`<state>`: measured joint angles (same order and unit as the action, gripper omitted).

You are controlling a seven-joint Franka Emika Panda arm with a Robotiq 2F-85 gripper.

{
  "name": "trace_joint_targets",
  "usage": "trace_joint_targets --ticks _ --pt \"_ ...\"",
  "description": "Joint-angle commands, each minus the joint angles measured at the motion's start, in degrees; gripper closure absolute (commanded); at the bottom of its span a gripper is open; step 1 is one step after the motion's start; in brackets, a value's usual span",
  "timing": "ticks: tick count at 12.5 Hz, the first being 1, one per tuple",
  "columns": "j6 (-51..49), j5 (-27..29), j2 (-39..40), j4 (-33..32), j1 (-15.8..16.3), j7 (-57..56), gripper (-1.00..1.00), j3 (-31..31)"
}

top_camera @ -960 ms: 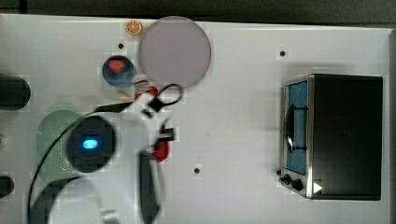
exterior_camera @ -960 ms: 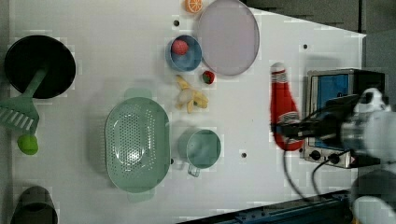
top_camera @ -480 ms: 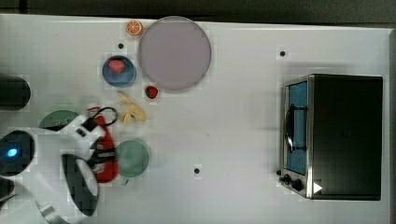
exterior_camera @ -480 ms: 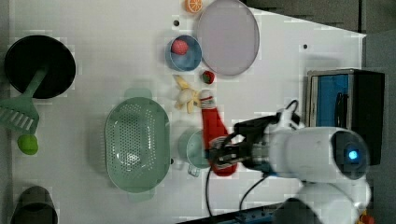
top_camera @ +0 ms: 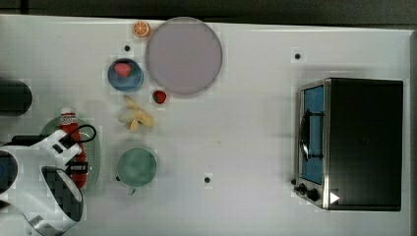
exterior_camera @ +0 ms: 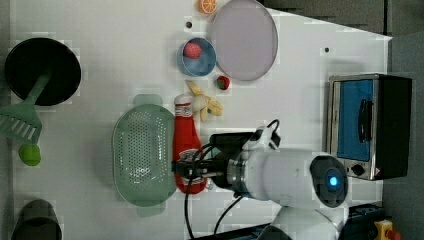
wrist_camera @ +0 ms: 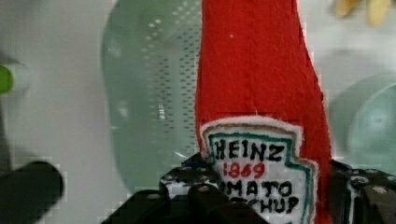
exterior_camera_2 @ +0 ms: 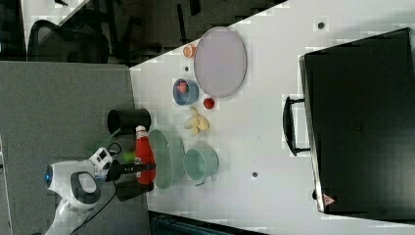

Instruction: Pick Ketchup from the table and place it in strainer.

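The Ketchup, a red soft bottle with a white cap and a Heinz label, hangs lengthwise in my gripper, which is shut on its label end. In the left view it hangs over the right rim of the pale mint strainer. In the top view the Ketchup lies across the strainer, part of which my arm hides. The wrist view has the Ketchup in front of the strainer's dotted bottom, with a finger on either side of the label. The right view puts the Ketchup just off the strainer.
A round green cup stands close beside the strainer. Bananas, a strawberry, a blue bowl, a grey plate and an orange lie beyond. A toaster oven stands far off. A black pot and a green spatula flank the strainer.
My arm has carried the Ketchup from over the middle of the table, past the green cup, to the strainer. The grip has stayed shut on it.
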<state>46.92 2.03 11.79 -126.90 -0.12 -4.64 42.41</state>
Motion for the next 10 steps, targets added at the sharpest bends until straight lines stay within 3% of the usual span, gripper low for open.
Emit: trace_joint_targets --ticks 1,4,7,8,10 --pt "3.85 -0.31 4.04 1.15 2.15 8.83 -0.2 0.21" --pt "9.3 -2.05 8.81 1.11 3.21 9.87 -0.26 -0.45" --pt "9.71 -5.09 11.16 1.02 3.36 9.88 -0.88 -1.65" --pt "9.83 -5.09 11.02 1.26 3.36 9.88 -1.0 -1.64" --pt "9.76 -5.03 9.63 1.75 3.17 10.14 -1.0 -1.68"
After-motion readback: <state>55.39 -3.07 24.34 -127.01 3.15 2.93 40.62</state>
